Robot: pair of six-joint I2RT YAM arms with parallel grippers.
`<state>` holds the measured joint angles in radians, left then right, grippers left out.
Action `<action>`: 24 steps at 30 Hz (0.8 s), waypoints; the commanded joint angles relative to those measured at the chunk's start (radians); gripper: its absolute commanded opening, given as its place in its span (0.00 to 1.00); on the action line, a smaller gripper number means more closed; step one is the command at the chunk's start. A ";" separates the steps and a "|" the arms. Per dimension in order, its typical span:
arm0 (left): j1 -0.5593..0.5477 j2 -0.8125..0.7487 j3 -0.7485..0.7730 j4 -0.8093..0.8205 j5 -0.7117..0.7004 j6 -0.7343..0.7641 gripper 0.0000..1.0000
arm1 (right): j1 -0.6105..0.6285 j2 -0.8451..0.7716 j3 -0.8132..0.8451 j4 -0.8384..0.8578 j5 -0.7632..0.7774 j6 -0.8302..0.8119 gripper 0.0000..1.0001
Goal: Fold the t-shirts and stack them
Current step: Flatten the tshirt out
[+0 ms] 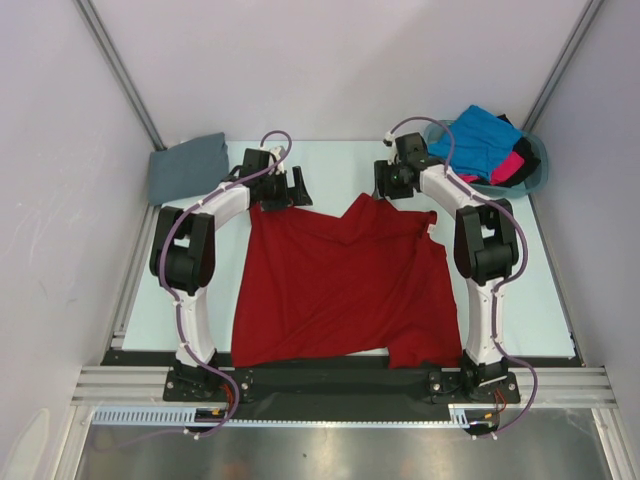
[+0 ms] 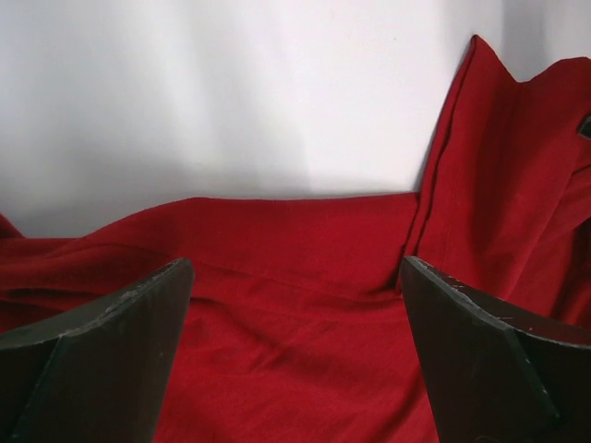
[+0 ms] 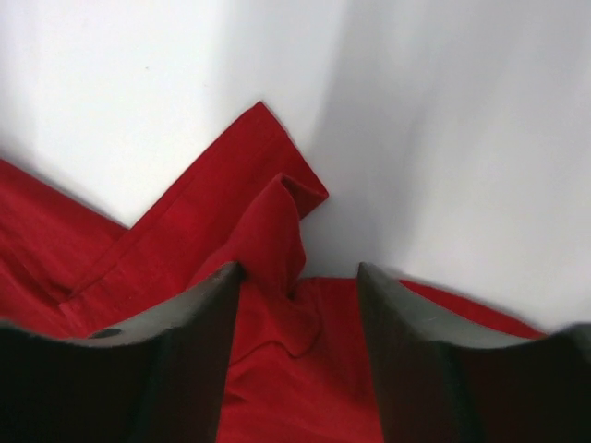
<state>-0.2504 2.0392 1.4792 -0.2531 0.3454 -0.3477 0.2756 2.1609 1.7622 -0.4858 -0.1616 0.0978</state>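
The deep red soft cloth t-shirt [image 1: 340,290] lies rumpled on the white table [image 1: 545,300]. The left gripper [image 2: 295,272] jaws stand wide over its far edge; the right gripper [image 3: 300,272] jaws stand apart around a raised fold (apparently unpinched). The limp, light cloth is probably best grasped at hemmed corners
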 commanded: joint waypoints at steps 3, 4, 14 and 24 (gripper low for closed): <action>-0.004 -0.007 0.039 0.012 0.020 0.009 1.00 | -0.001 0.011 0.077 -0.030 -0.052 -0.015 0.41; -0.006 -0.007 0.039 0.011 0.020 0.009 1.00 | -0.001 0.010 0.074 -0.031 -0.056 -0.013 0.26; -0.006 -0.051 0.003 0.021 0.027 0.006 1.00 | -0.016 -0.177 -0.033 0.021 -0.027 -0.001 0.00; -0.004 -0.132 -0.068 0.051 0.029 -0.007 1.00 | 0.010 -0.478 -0.217 0.012 0.034 0.002 0.00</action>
<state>-0.2504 1.9953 1.4319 -0.2455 0.3489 -0.3489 0.2611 1.7878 1.5967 -0.4854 -0.1604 0.0967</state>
